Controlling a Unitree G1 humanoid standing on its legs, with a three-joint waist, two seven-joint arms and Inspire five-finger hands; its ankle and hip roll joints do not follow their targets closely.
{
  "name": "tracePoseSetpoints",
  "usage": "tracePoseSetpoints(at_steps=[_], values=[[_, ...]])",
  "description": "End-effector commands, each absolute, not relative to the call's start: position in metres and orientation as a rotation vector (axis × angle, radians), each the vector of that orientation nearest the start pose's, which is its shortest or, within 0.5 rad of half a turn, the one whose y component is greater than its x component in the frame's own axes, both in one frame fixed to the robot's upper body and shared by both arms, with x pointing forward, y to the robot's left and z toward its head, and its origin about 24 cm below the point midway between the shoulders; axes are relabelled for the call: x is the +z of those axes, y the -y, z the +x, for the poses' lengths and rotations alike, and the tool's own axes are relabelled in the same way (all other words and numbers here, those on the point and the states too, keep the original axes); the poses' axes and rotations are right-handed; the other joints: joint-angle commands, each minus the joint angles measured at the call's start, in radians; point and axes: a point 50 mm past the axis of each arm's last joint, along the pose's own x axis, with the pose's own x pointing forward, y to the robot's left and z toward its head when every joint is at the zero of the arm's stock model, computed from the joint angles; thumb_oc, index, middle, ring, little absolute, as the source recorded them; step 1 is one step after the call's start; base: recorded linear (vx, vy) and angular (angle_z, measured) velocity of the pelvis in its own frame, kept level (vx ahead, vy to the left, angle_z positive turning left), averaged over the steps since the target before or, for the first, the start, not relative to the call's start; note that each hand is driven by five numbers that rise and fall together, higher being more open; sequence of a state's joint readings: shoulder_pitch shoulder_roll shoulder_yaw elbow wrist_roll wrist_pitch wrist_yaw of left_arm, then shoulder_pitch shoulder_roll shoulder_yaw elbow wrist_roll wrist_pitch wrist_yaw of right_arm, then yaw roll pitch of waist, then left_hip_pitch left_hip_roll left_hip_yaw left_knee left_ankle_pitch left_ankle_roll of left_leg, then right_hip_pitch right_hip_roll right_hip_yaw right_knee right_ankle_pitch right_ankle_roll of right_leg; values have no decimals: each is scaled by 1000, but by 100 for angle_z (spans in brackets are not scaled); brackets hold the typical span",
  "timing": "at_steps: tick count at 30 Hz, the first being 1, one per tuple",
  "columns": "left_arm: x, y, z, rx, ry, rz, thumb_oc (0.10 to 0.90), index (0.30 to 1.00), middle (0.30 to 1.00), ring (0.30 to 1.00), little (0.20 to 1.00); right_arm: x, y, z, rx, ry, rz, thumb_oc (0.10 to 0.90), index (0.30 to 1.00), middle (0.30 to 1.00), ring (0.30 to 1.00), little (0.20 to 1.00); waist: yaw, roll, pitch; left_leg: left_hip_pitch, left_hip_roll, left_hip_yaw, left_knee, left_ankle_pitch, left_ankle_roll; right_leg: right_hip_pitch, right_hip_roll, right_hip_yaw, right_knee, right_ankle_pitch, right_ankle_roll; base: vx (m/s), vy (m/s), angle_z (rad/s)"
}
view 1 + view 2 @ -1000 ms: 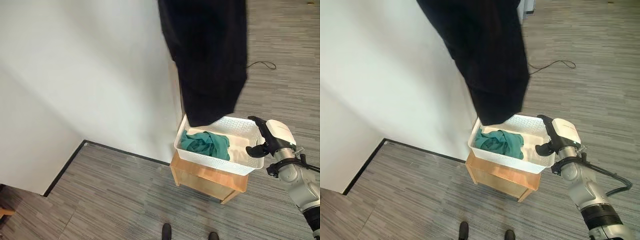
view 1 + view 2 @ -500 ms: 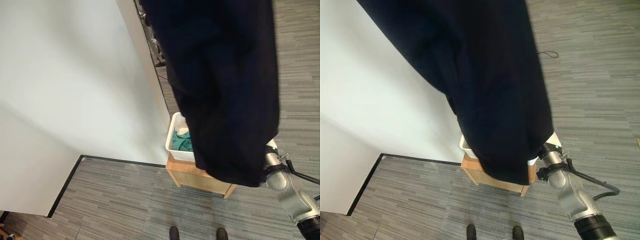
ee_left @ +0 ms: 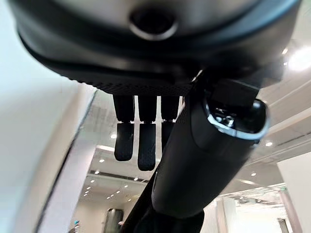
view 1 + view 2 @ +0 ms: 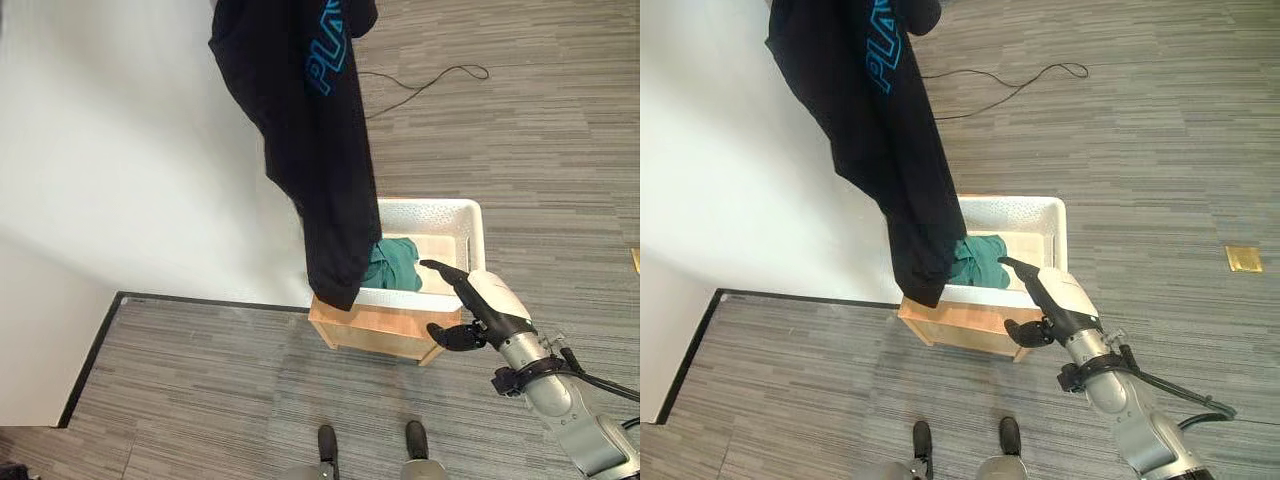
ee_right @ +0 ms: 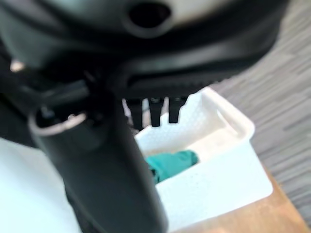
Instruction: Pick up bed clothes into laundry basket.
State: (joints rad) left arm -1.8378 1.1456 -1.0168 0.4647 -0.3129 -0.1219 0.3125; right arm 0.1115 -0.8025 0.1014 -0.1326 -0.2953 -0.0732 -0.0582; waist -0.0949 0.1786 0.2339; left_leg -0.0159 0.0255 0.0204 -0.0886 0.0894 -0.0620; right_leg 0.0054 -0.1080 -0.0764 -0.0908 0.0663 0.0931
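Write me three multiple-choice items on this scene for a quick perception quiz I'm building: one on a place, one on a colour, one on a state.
1. Where does the teal cloth lie?
A. In the white basket
B. On the floor
C. In the right hand

2. What colour is the hanging garment?
A. White
B. Black with blue print
C. Red

3. How is the right hand?
A. Shut on the basket's rim
B. Open, holding nothing
C. Shut on the teal cloth

Answers:
1 A: the teal cloth sits inside the basket's walls, on top of the wooden stand.
2 B: the garment is black, with blue letters near its top.
3 B: its fingers are straight, beside the basket's near corner, with nothing between them.
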Motion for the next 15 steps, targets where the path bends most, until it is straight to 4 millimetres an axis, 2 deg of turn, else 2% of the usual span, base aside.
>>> tracePoseSetpoints(at_steps=[1,11,15], values=[[536,-225,251,602,1224,824,400,300,300,300,300,131,240,231,109,326,-1081,800,900,900,900,900,25,-25,-114,-2,47,-7,1,-74,-40,35,-3,-3,4,-93,73,0,0,0],[546,-219,243,594,1262,799,400,300,300,300,300,130,242,232,101,318,-1100,800,900,900,900,900,31,-24,-117,3,46,-9,1,-80,-37,38,-7,-1,4,-95,74,0,0,0],[547,-218,244,580,1262,786,400,300,300,300,300,131,240,232,103,328,-1096,800,900,900,900,900,27,-14,-113,12,42,-5,1,-85,-35,42,-11,5,4,-95,75,0,0,0]])
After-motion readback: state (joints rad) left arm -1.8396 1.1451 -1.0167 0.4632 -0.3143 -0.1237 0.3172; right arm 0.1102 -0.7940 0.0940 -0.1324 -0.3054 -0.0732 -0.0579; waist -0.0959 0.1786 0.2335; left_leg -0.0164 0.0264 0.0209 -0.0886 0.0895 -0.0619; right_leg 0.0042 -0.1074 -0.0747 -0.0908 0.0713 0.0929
